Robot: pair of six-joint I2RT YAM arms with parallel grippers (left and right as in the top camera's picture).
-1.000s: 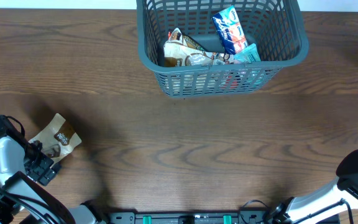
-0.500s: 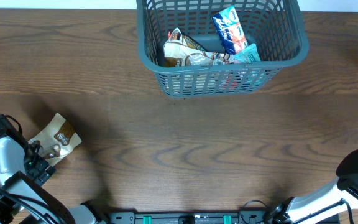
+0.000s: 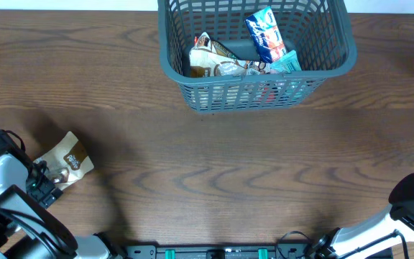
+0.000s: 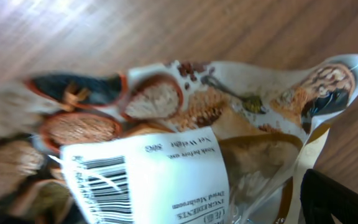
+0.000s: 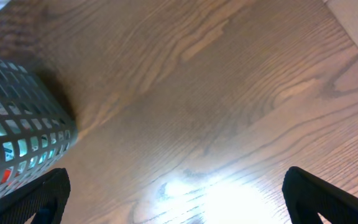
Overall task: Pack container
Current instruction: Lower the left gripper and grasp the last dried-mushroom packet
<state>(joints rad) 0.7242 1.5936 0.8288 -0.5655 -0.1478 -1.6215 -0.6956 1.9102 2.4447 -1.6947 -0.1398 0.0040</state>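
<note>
One basket [image 3: 228, 93], top centre of the overhead frame, on the table [image 3: 228, 165]; its upper edge is cut off by the frame. At least three packets are inside: brown one [image 3: 210, 57] at left, blue one [image 3: 267, 34] upper right and leaning on the wall, teal one [image 3: 287, 63] at right. Something silvery lies between the brown and teal ones; can't tell if it's a separate item.

One loose packet [image 3: 69, 157] at lower left of the overhead view, well apart from the basket. Left gripper [image 3: 45, 185] touches its lower-left end.

Two arms: left at the lower-left corner, right at the lower-right corner, both far from the basket.

View differences:
- Left wrist: the loose packet fills the frame, showing a barcode label and printed nuts or mushrooms, which the overhead view can't resolve. Only one finger [image 4: 340, 199] shows, at lower right, with the packet edge right beside it. The other finger is hidden, but the jaws are open, not clamped.
- Right wrist: right gripper [image 5: 176, 171] has fingers at both lower corners, spread wide with only bare table between them, so it's released. The basket's lattice corner shows at left edge, with teal and red visible through the slots. The overhead view shows the arm but not these fingers.
</note>
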